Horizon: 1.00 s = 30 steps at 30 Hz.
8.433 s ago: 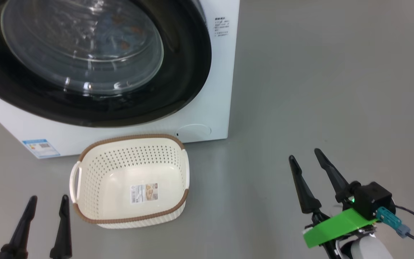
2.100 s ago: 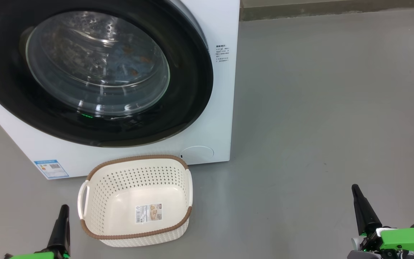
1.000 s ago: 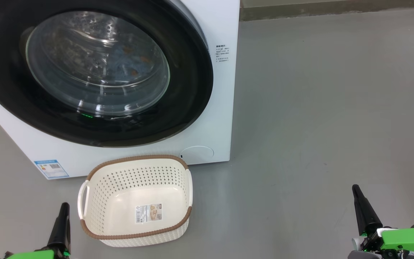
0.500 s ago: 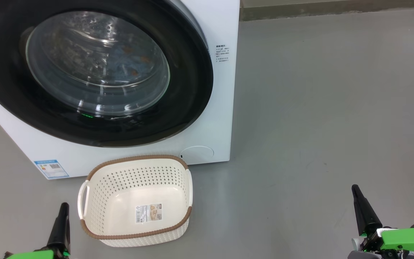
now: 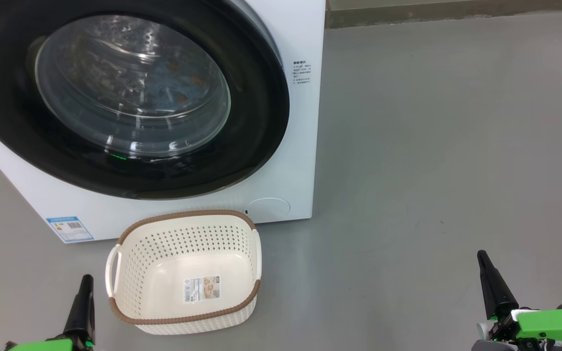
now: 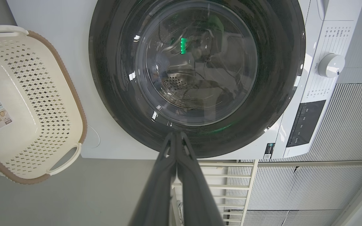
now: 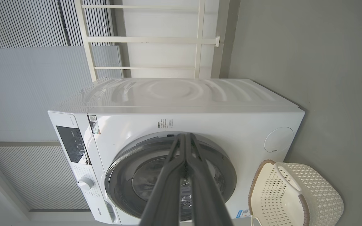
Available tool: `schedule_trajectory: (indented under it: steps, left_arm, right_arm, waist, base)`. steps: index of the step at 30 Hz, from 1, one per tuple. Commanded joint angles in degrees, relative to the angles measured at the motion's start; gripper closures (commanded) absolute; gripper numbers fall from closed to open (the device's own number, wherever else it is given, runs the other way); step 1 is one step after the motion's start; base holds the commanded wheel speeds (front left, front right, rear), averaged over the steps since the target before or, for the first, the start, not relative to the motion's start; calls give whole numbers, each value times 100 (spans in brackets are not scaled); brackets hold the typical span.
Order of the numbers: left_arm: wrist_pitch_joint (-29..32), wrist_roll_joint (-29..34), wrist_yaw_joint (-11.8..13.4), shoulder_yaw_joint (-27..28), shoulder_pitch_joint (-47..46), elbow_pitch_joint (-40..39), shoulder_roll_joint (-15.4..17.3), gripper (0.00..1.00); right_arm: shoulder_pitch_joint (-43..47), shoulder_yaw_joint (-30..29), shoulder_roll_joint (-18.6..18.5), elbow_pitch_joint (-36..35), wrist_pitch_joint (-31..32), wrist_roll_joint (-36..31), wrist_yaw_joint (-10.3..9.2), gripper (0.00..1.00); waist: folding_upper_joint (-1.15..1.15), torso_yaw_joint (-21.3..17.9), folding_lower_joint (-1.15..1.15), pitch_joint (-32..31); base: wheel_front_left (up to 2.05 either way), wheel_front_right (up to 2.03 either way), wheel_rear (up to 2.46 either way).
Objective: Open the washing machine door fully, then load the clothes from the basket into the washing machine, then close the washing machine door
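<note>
Head view is showing my left gripper (image 5: 86, 280) and right gripper (image 5: 481, 254) pinching closed, empty, flanking the cream-white perforated plastic basket (image 5: 178, 239) before the white washing machine (image 5: 300, 161); its round black-rimmed glass door (image 5: 261, 112) is sitting shut over light blue clothes (image 5: 176, 80).

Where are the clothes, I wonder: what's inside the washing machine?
Behind the closed door glass, light blue fabric with orange-brown spots in the drum; reflections hide the rest.
</note>
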Motion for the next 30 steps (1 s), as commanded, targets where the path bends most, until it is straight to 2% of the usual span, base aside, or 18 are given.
schedule_trajectory:
  steps: [1, 30]
  left_arm:
    - [54, 30, -19, 200, -235, -109, 68, 100]
    - [69, 46, -19, 219, -236, -109, 55, 100]
  right_arm:
    - [-228, 96, -21, -140, 33, -41, -8, 100]
    - [-230, 67, -1, -138, 57, -65, -8, 100]
  waist:
    - [0, 0, 0, 0]
    - [0, 0, 0, 0]
  base:
    - [0, 0, 0]
    - [0, 0, 0]
